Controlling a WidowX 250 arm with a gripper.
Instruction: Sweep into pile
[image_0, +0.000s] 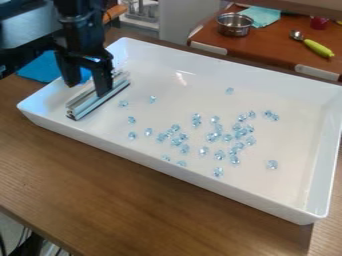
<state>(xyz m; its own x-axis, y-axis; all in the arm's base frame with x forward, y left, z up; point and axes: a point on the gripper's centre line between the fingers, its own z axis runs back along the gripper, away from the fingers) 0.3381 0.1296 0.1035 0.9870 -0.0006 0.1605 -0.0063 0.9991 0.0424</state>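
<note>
My gripper (87, 89) is at the upper left, over the left end of the white tray (200, 181). Its two fingers are apart, with a gap between them. A long silver and pale blue bar (87, 103) lies at a slant on the tray floor at that end; the nearer finger overlaps it, and whether they touch I cannot tell. Many small clear-blue gems are scattered to the right of the bar. Most sit loosely around the tray's centre, such as one gem (219, 155). Stray ones include a gem (230, 91) toward the back and another gem (272, 164) at the right.
Raised walls enclose the tray on the brown wooden table (100, 185). A blue cloth (41, 67) lies behind the tray's left end. On a separate surface at the back are a metal pot (234, 25), a teal cloth (261, 16) and a spoon with a yellow-green handle (318, 48).
</note>
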